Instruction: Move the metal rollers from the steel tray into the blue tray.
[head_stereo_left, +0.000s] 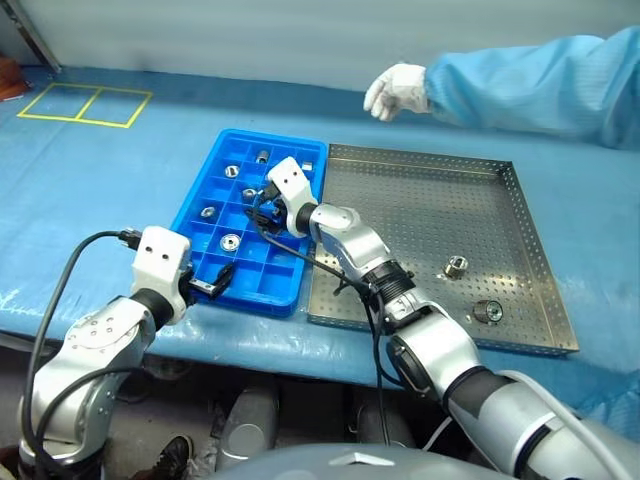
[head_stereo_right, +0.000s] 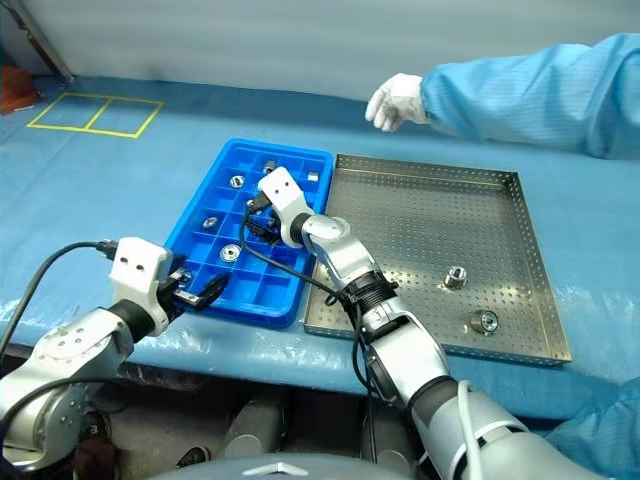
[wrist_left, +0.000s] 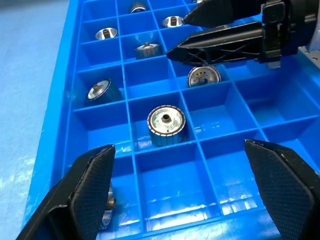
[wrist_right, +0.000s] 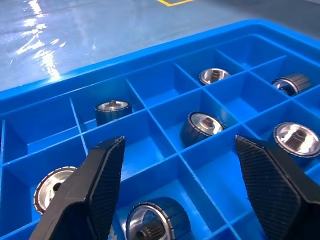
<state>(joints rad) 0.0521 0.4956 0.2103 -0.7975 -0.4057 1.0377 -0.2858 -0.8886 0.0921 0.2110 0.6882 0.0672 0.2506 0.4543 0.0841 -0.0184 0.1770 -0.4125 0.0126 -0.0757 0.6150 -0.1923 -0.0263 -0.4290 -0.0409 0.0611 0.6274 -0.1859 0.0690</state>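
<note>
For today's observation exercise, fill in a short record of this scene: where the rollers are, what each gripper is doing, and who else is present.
rollers left in steel tray: two rollers
rollers in blue tray: several, one per compartment
right gripper: open over the blue tray, holding nothing
left gripper: open at the blue tray's near edge, holding nothing
person: gloved hand beyond the trays

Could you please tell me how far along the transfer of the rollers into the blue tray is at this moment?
Mostly done: several metal rollers already sit in separate compartments of the blue tray. In hand: the right gripper hovers open over the blue tray, holding nothing, with a roller lying right below it; the left gripper is open and empty at the tray's near edge. Left: two rollers remain on the steel tray.
</note>
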